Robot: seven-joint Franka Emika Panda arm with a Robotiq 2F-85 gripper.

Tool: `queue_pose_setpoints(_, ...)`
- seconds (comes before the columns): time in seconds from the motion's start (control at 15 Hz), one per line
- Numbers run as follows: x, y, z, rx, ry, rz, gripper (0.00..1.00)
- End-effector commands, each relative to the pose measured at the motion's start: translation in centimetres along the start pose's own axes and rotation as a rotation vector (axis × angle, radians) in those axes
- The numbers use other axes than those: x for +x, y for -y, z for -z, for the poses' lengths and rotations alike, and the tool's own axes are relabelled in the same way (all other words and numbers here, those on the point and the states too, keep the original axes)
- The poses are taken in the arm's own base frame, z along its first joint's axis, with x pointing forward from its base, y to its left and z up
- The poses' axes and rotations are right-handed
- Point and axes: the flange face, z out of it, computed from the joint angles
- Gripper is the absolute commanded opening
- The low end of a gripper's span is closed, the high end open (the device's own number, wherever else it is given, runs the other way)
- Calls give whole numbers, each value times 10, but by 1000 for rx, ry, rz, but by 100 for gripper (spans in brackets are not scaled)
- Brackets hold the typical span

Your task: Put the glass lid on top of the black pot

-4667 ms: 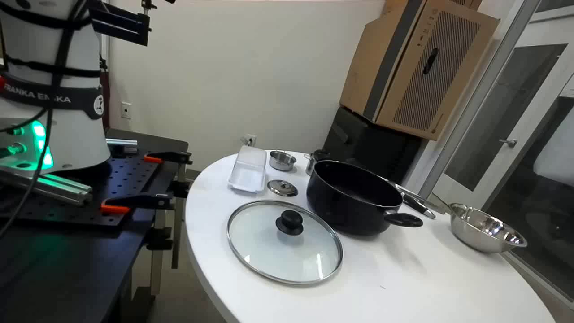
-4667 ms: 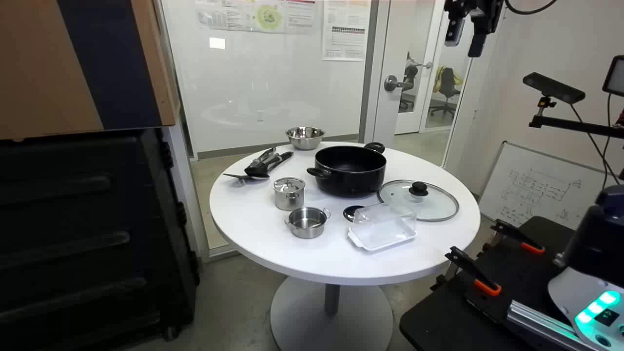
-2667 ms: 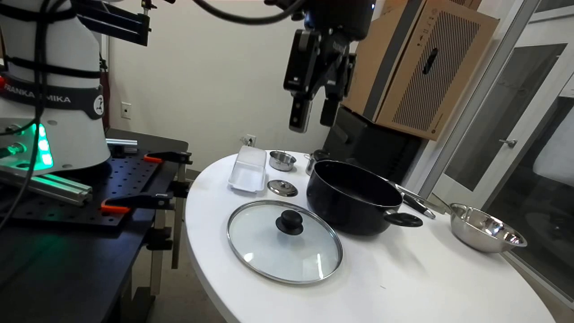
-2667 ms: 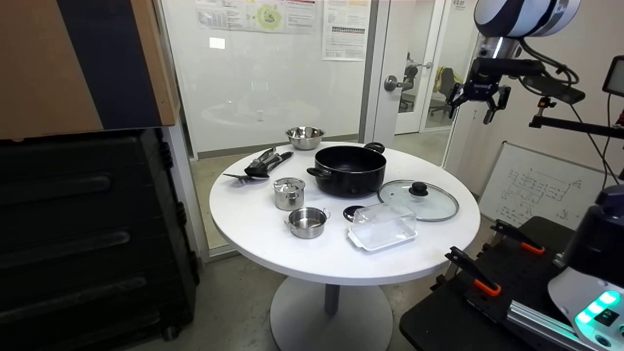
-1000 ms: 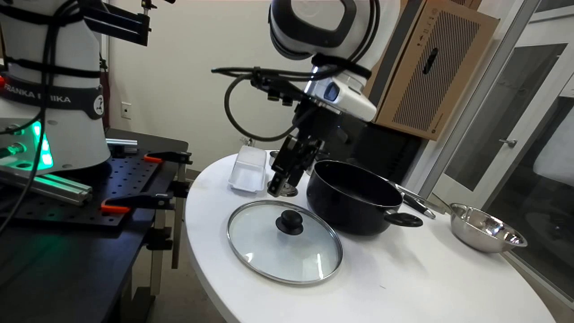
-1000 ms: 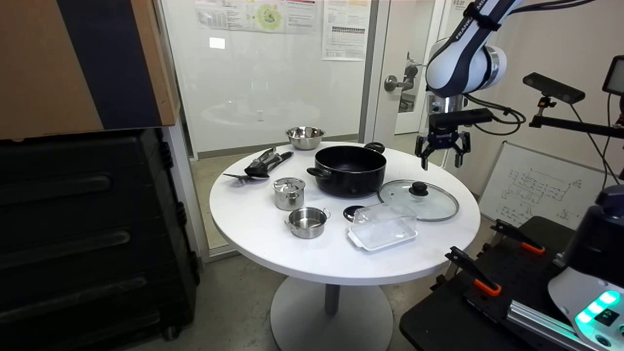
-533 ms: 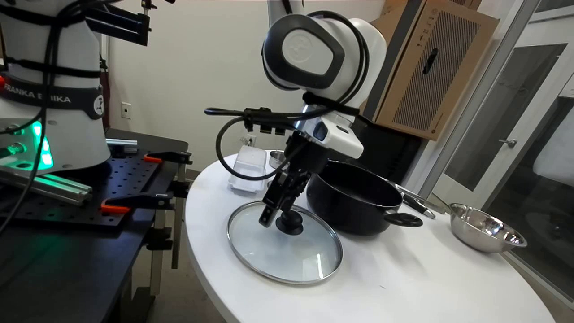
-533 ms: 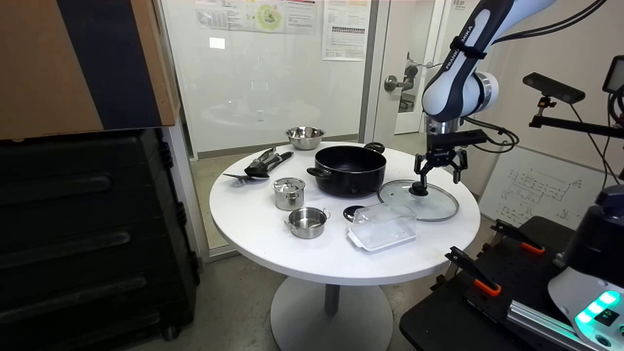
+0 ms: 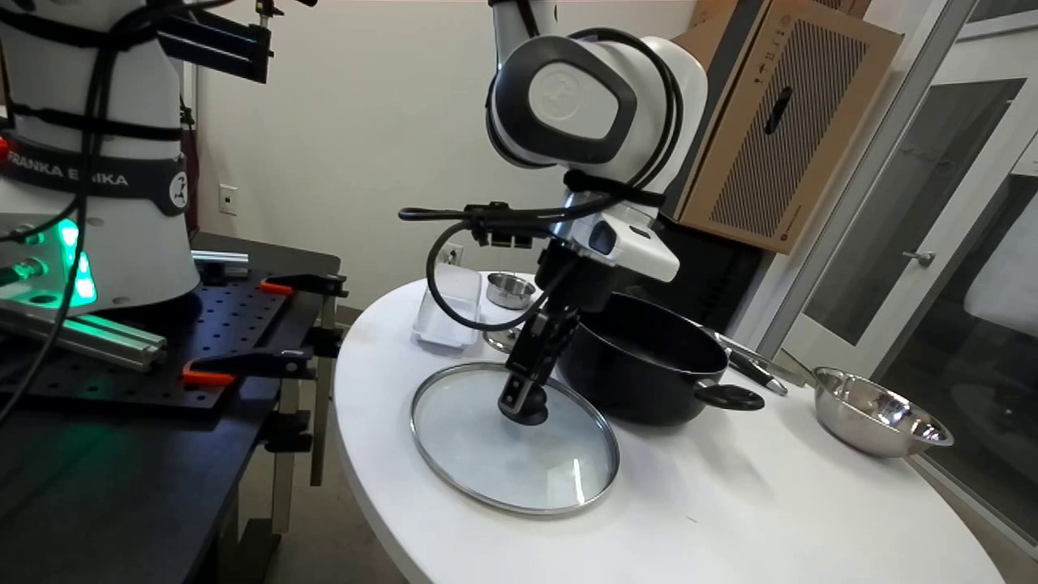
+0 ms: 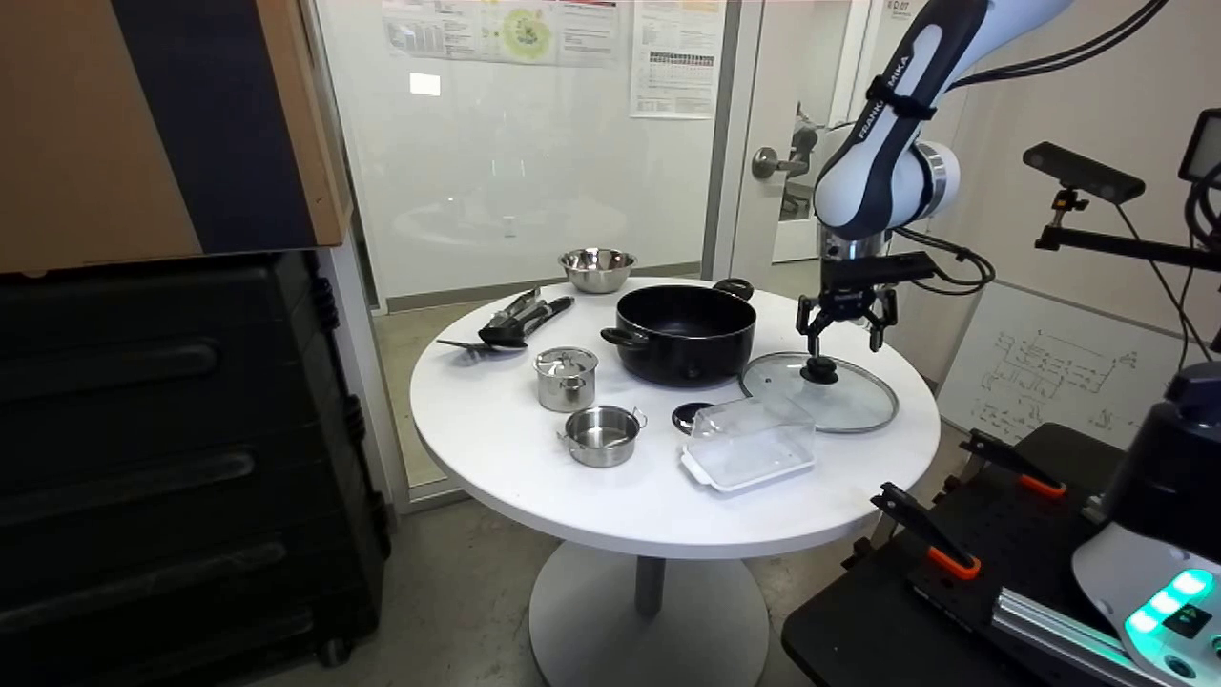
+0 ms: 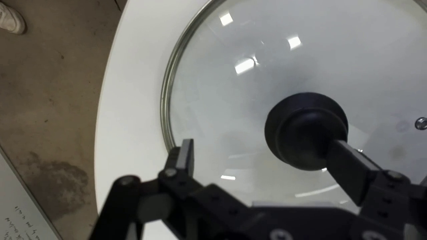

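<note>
The glass lid [image 9: 478, 462] lies flat on the white table beside the black pot [image 9: 649, 381]; both also show in an exterior view, the lid [image 10: 863, 405] at right and the pot [image 10: 685, 355] near the middle. The pot is uncovered. My gripper [image 10: 845, 345] is open and empty, low above the lid. In the wrist view the gripper [image 11: 262, 150] has its right finger overlapping the edge of the black knob [image 11: 305, 133]; whether it touches is unclear. The left finger is well apart from the knob, over the lid's rim. The knob sits off-centre, towards the right finger.
A white tray with clear cover [image 10: 749, 463] stands near the lid. A small steel pot [image 10: 599, 444], a lidded steel pot [image 10: 567, 382], black utensils [image 10: 520, 320] and a steel bowl [image 10: 596, 275] are on the white table [image 10: 534, 496]. A small lid [image 10: 689, 417] lies behind the tray.
The arm came into view and lowered the open gripper from high up to just above the lid. In the last half second it shifted slightly towards the pot. Lid and pot have not moved.
</note>
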Motion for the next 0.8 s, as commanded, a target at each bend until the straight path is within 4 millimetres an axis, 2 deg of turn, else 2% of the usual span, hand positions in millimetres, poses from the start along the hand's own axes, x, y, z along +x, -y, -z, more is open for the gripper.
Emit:
queue_pose_setpoints(0.0, 2, 9, -7, -1, -14, 2, 100)
queue_pose_setpoints(0.67, -3, 28, -18, 0, -29, 35, 100)
queue_pose_setpoints(0.73, -3, 28, -20, 0, -30, 35, 96)
